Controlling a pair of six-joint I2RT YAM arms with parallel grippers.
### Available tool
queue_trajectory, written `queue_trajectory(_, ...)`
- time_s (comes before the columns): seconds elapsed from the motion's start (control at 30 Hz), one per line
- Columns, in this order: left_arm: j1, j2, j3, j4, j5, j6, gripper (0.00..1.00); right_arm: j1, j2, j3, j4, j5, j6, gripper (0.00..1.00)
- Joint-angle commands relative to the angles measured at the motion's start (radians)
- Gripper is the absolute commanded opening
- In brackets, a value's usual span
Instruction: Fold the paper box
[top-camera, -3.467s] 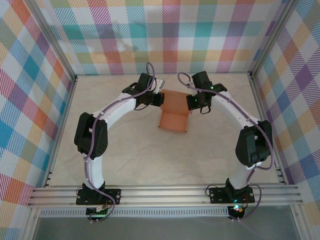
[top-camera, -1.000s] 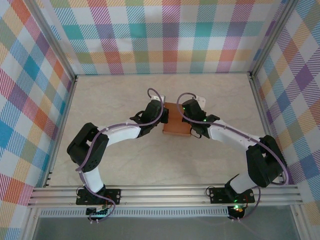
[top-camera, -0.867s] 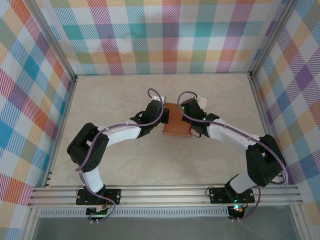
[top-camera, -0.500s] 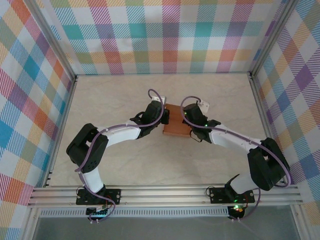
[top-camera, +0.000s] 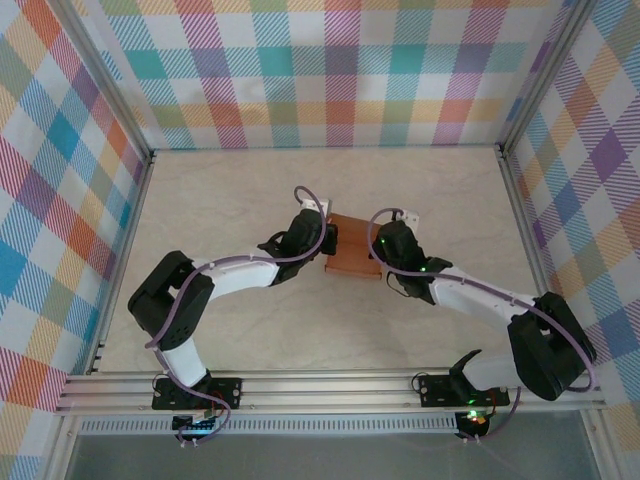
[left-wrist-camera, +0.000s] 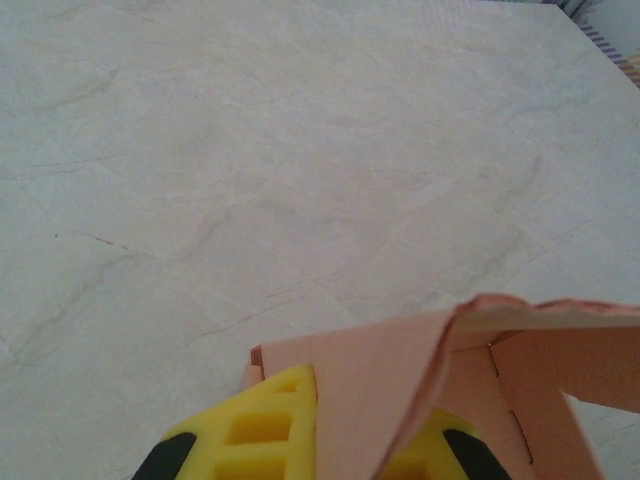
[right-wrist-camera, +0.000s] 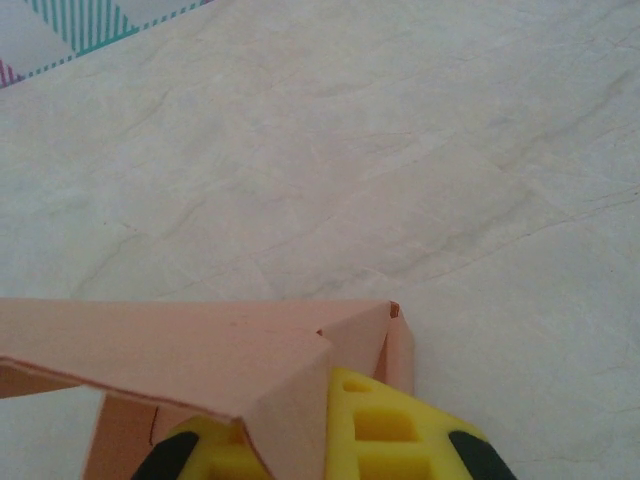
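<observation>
Mid-table (top-camera: 250, 330), the box (top-camera: 352, 258) sat half-folded with my left gripper (top-camera: 328, 240) and right gripper (top-camera: 377, 248) each pinched shut on a side flap, and I figured one arm pulling harder could've torn the thin card or slipped a flap loose.

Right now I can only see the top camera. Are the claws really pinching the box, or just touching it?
Observer: Pinching. The left wrist camera shows the left claw shut on a wall of the box, with card between its yellow fingers.
Operator: And the other claw?
Observer: The right wrist camera shows the right claw shut on a box wall too, with a folded flap partly covering one finger.
</observation>
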Motion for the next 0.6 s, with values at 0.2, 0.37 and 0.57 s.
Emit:
queue_trajectory(0.2,-0.042,-0.046,-0.106,0.064,-0.034,-0.021,0.0,0.01,-0.076,-0.1,0.101,-0.133,-0.099,0.0)
queue_trajectory(0.37,-0.052,-0.055,-0.152,0.096,-0.057,-0.048,0.0,0.009,-0.099,-0.147,0.142,-0.158,-0.144,0.0)
queue_trajectory(0.57,-0.063,-0.068,-0.187,0.122,-0.085,-0.066,0.0,0.013,-0.127,-0.219,0.204,-0.185,-0.204,0.0)
